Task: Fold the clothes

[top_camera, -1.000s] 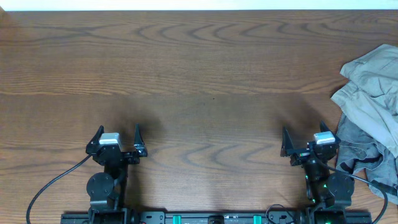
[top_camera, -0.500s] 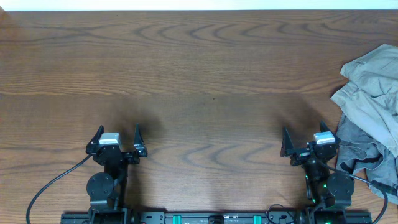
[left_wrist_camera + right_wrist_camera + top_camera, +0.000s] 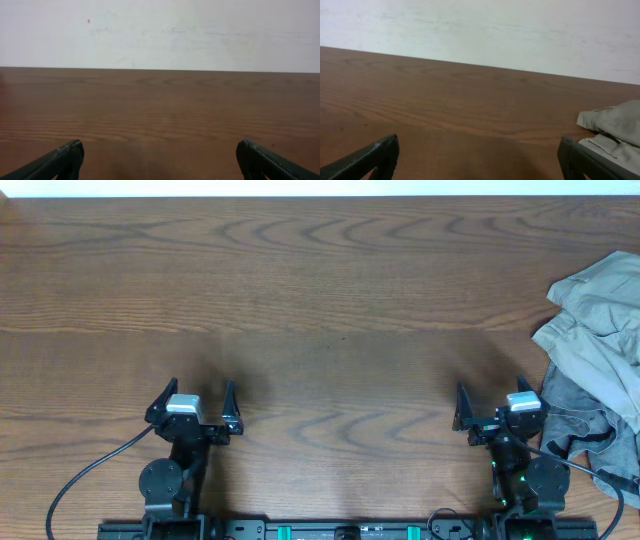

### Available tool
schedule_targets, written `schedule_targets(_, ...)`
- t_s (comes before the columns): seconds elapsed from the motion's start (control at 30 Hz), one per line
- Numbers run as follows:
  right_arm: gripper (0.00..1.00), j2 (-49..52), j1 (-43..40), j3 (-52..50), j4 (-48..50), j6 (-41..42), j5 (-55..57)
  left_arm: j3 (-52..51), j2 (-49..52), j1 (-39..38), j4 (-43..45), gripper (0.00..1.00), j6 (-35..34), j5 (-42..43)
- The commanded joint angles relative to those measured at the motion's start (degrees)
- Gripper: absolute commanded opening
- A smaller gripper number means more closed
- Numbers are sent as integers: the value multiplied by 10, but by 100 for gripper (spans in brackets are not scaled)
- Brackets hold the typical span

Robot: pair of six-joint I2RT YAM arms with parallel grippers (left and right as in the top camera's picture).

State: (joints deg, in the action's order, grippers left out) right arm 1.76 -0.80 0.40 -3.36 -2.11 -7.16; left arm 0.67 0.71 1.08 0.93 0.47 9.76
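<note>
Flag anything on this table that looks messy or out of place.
The khaki shorts lie crumpled in a heap over a grey garment at the table's right side, running out of the overhead view. Nothing else stands out.

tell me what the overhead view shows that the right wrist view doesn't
Only the overhead shows the left gripper, open over bare wood, and the darker grey garment lying partly beneath the khaki shorts. Only the right wrist shows a broad pale wall behind the table's far edge. Both show the wooden table, the shorts at the right side, and the right gripper, open and holding nothing.
</note>
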Motion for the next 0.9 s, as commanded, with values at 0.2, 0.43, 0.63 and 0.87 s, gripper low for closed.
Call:
schedule_targets(0.2, 99, 0, -3, -1, -3, -3, 12, -4, -1, 1, -25, 98, 10, 18)
schedule_targets(0.43, 99, 0, -3, -1, -1, -2, 10, -4, 0, 1, -39, 98, 10, 18)
schedule_targets(0.63, 99, 0, -3, -1, 56, 2, -92, -3, 6, 1, -27, 98, -10, 18)
schedule_targets(0.87, 99, 0, -3, -1, 178, 30, -158, 53, 11, 1, -14, 98, -53, 18)
